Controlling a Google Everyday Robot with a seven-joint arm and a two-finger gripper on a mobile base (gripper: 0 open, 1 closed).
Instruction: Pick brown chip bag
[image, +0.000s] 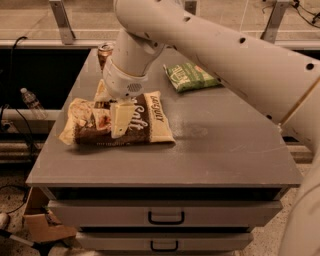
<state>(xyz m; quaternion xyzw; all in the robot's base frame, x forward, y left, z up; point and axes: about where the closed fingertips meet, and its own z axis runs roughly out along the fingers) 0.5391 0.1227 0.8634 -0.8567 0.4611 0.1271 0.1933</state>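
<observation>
The brown chip bag (145, 122) lies on the left part of the grey table top (225, 150), its left end crumpled and bunched up. My gripper (111, 112) comes down on the bag from above. One cream finger (120, 120) lies across the bag's front face over the white lettering. The other finger is mostly hidden behind the bag's far edge. The fingers are closing around the bag's middle. The bag still rests on the table.
A green snack bag (190, 76) lies at the back, right of my wrist. A brown-orange drink can (105, 50) stands at the back left corner. My large white arm spans the upper right. Drawers (166, 217) sit below the table; a water bottle (32, 102) is off to the left.
</observation>
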